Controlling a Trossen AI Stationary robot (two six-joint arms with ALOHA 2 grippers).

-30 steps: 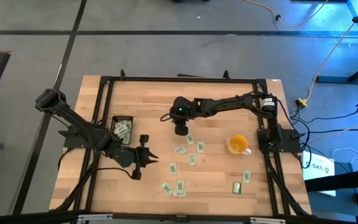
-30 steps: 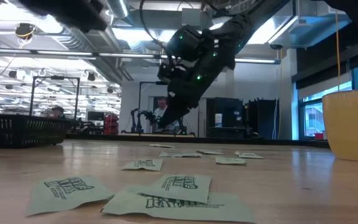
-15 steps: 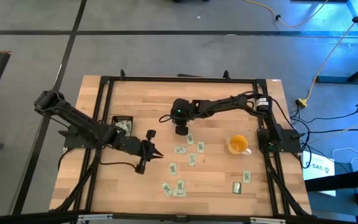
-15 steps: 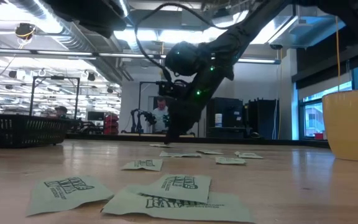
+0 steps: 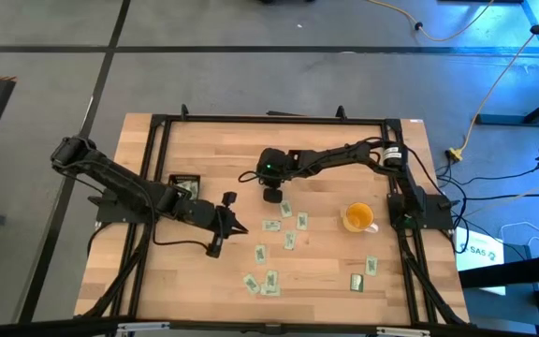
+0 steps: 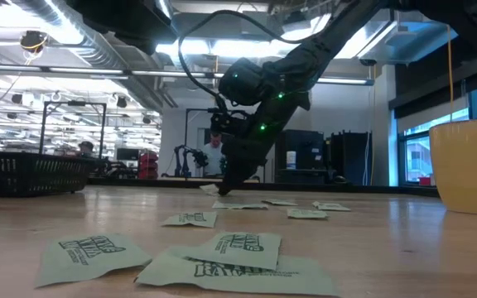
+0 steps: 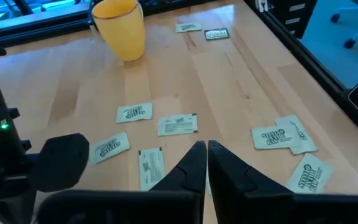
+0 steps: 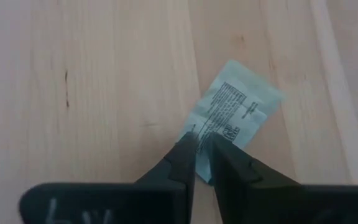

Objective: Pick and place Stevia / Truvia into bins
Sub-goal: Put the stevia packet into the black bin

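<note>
Several pale green Stevia sachets (image 5: pixel 288 225) lie flat and scattered on the wooden table, with more near the front edge (image 5: pixel 262 281). The black bin (image 5: pixel 183 187) stands at the table's left with sachets in it. My right gripper (image 8: pixel 202 148) is down at the table's middle (image 5: pixel 273 198), closing on one sachet (image 8: pixel 232 115). My left gripper (image 7: pixel 205 149) hovers right of the bin (image 5: pixel 236 229), shut and holding nothing. My right gripper has the sachet's nearest end (image 8: pixel 199 138) between its two fingertips, slanting down from above. The fingers lie along the sachet's length. The rest of the sachet tilts up off the wood ahead of the fingers.
A yellow cup (image 5: pixel 357 217) stands on the table's right half, close to the right arm's base. The black frame rails (image 5: pixel 157 150) run along the table's edges. Bare wood lies between the bin and the scattered sachets.
My left gripper has barely moved and is still right of the bin. My right gripper has come down to the table top onto a sachet.
</note>
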